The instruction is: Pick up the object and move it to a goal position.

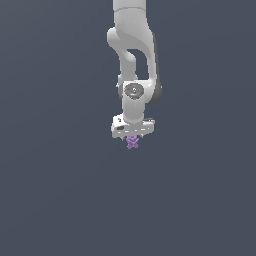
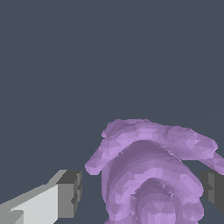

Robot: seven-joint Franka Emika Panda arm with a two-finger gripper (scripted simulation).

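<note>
The white robot arm (image 1: 134,60) is reaching straight down in the exterior view, and its gripper (image 1: 132,138) is sitting directly over the small light-purple lump (image 1: 132,142), which is poking out just beneath the white hand. In the wrist view the lump (image 2: 151,173) is filling the space between the two dark finger pads (image 2: 70,192); one pad is standing a little apart from the lump's bumpy lobes, with a sliver of dark background showing between them, while the other pad is sitting right at the lump's far edge. Whether the fingers are actually squeezing the lump or only bracketing it is not clear from these pictures. Plain dark grey-blue is surrounding everything.
</note>
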